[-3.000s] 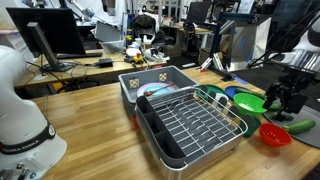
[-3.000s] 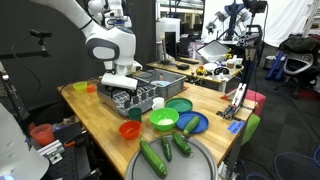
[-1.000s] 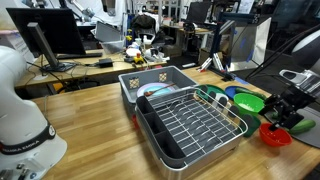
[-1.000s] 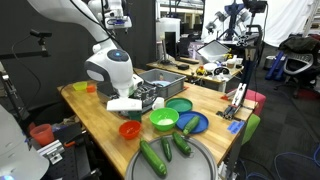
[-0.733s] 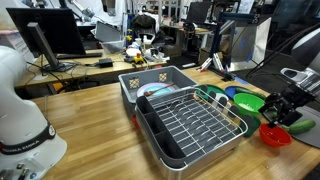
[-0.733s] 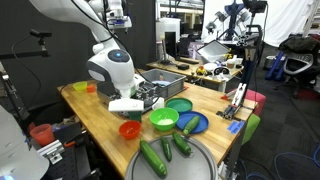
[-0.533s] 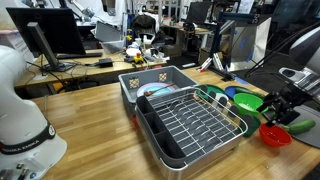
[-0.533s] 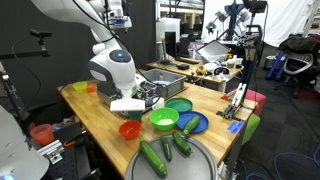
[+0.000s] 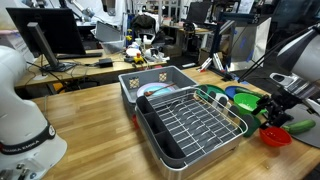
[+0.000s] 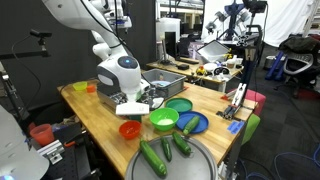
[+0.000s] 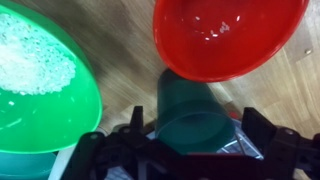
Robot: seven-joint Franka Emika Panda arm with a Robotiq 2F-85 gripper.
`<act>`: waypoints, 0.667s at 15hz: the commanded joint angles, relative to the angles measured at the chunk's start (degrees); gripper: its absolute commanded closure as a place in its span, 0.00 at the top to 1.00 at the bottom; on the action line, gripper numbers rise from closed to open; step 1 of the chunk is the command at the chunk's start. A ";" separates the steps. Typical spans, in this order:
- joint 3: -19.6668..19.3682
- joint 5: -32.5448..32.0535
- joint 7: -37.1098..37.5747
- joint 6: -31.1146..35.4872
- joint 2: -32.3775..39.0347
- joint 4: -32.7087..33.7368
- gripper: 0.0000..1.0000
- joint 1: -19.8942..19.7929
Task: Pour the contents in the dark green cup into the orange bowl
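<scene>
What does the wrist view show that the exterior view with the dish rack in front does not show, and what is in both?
Only the wrist view shows white grains in the bright green bowl and the dark green cup between the gripper fingers. Only the exterior view shows the blue dish. Both show the orange bowl.

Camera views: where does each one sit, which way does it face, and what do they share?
Exterior view: above the table, facing across the dish rack; robot base beside it, gripper over the dark green cup.
Exterior view: farther off, facing the table's end; arm beside the orange bowl and green bowl.
Wrist view: looks straight down on the dark green cup between the fingers.
Shared: the orange bowl.
</scene>
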 commanded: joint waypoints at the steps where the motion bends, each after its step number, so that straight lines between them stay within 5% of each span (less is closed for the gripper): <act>1: 0.47 1.62 -2.85 -1.06 2.11 2.06 1.00 -0.79; 10: 1.36 0.64 -2.38 -2.81 5.74 5.38 1.00 -0.57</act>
